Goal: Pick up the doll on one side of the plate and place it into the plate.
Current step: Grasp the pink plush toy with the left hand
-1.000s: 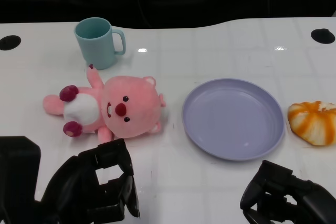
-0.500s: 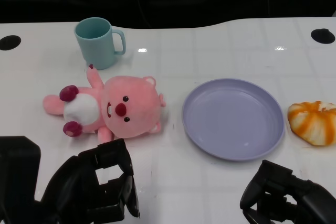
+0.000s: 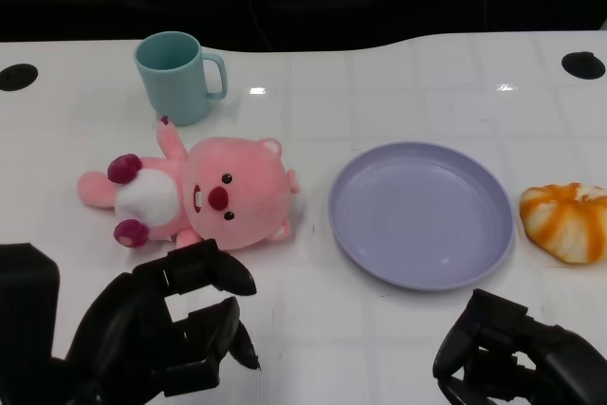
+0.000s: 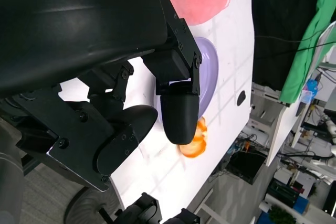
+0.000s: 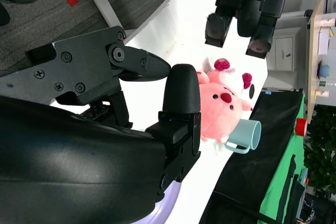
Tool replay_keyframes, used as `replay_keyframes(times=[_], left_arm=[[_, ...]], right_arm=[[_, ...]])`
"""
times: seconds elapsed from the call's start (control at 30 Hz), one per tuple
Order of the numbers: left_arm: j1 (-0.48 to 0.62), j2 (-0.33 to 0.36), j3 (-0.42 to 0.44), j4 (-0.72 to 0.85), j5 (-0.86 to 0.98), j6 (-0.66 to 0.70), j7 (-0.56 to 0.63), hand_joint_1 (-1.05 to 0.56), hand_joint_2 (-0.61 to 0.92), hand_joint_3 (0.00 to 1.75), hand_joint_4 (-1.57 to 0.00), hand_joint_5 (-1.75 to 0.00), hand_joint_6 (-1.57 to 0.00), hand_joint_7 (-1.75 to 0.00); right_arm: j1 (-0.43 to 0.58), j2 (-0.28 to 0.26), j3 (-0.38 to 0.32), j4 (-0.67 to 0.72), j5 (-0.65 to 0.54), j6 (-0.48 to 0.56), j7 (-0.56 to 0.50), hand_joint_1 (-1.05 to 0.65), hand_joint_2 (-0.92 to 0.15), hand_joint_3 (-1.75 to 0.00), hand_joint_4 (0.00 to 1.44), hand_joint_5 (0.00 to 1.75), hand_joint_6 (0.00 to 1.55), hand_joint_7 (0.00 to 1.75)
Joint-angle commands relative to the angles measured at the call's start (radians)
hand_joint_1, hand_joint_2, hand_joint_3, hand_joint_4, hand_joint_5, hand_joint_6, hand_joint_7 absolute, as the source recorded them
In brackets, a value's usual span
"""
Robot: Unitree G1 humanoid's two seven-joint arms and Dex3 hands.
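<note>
Nothing placed yet: plate (image 3: 422, 213) is sitting bare on the bench (image 3: 379, 82), doll (image 3: 194, 194) is lying on its back left of it, ungrasped. Left hand (image 3: 175, 329) is hovering just near-side of doll, fingers apart, holding nothing. Right hand (image 3: 517, 353) is idling, curled in, empty.

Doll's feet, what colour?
Dark maroon, on the pink doll; best in the head view.
</note>
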Motion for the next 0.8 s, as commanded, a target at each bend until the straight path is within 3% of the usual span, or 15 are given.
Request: replay_keyframes(times=[0.03, 0.17, 0.27, 0.4, 0.47, 0.53, 0.6, 0.8], left_arm=[[-0.014, 0.009, 0.018, -0.004, 0.004, -0.018, 0.002, -0.20, 0.44, 1.23, -0.71, -1.41, -0.76, -0.97], [-0.016, 0.026, 0.016, -0.024, 0.031, -0.036, 0.007, -0.23, 0.47, 1.11, -0.65, -1.31, -0.71, -0.80], [-0.015, 0.044, 0.013, -0.031, 0.068, -0.073, -0.003, -0.29, 0.61, 0.83, -0.57, -1.22, -0.66, -0.59], [-0.027, 0.068, 0.014, -0.027, 0.112, -0.136, -0.022, -0.31, 0.68, 0.69, -0.50, -1.11, -0.64, -0.45], [-0.033, 0.092, 0.010, -0.016, 0.143, -0.182, -0.048, -0.34, 0.73, 0.59, -0.44, -1.07, -0.61, -0.38], [-0.041, 0.117, 0.008, -0.002, 0.177, -0.226, -0.072, -0.37, 0.85, 0.36, -0.39, -1.01, -0.59, -0.26], [-0.058, 0.163, -0.007, 0.015, 0.251, -0.282, -0.090, -0.40, 0.90, 0.24, -0.35, -0.96, -0.56, -0.19], [-0.133, 0.266, -0.027, 0.079, 0.412, -0.402, -0.135, -0.40, 0.91, 0.10, -0.19, -0.88, -0.45, -0.07]], right_arm=[[-0.003, -0.001, 0.007, 0.000, -0.002, -0.012, -0.003, -0.23, -0.88, -0.60, 0.63, 1.75, 0.45, 1.64], [-0.003, 0.000, 0.012, -0.006, -0.008, -0.008, -0.008, -0.23, -0.88, -0.60, 0.63, 1.75, 0.45, 1.64], [-0.004, 0.001, 0.016, -0.002, -0.005, -0.009, -0.009, -0.24, -0.88, -0.60, 0.64, 1.75, 0.45, 1.64], [-0.010, 0.001, 0.022, 0.011, -0.007, -0.020, -0.008, -0.24, -0.87, -0.60, 0.64, 1.75, 0.45, 1.64], [-0.012, 0.000, 0.024, 0.012, -0.009, -0.021, -0.011, -0.25, -0.87, -0.60, 0.65, 1.75, 0.45, 1.64], [-0.014, 0.000, 0.027, 0.014, -0.015, -0.024, -0.014, -0.25, -0.87, -0.60, 0.65, 1.75, 0.45, 1.64], [-0.016, 0.001, 0.027, 0.013, -0.011, -0.017, -0.015, -0.25, -0.87, -0.60, 0.64, 1.75, 0.45, 1.64], [-0.018, 0.000, 0.026, 0.016, -0.006, -0.015, -0.013, -0.24, -0.87, -0.61, 0.65, 1.75, 0.46, 1.63]])
